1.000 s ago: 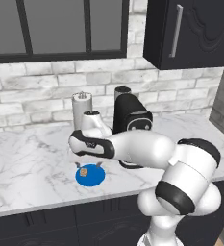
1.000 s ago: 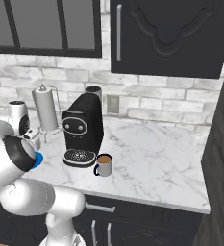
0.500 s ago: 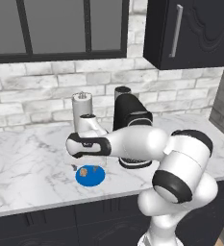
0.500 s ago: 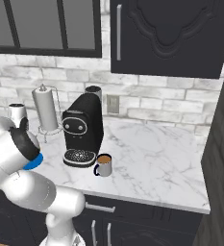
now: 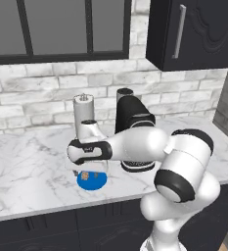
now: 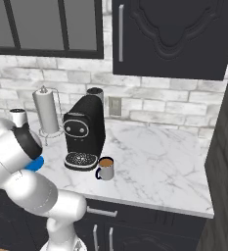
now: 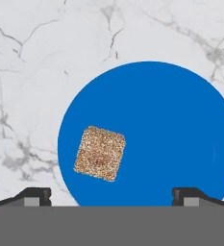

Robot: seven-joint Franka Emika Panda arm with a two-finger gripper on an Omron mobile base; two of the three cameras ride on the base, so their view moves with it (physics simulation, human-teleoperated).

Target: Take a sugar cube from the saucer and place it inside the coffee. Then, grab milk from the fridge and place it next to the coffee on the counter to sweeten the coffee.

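The bright blue saucer (image 5: 97, 183) (image 7: 156, 134) lies on the marble counter (image 5: 27, 166) near its front edge, with the tan sugar cube (image 5: 86, 175) (image 7: 100, 153) on its left part. My gripper (image 5: 91, 170) (image 7: 112, 197) hangs open just above the saucer, pointing straight down, one fingertip just off the disc's left edge, the other over the disc, both clear of the cube. The coffee (image 6: 105, 168), a grey mug of brown liquid, stands to the right of the coffee machine. A sliver of the saucer (image 6: 35, 164) peeks from behind my arm. The milk and the fridge are out of view.
A black coffee machine (image 5: 132, 122) (image 6: 84, 131) stands behind my arm. A paper towel roll (image 5: 83, 115) (image 6: 47, 116) is at the brick wall. Dark cabinets (image 6: 169, 34) hang overhead. Open marble spreads right of the mug (image 6: 159, 162).
My arm has swung further over the saucer and the hand has sunk a little toward it. The jaws stayed open and the cube has not moved.
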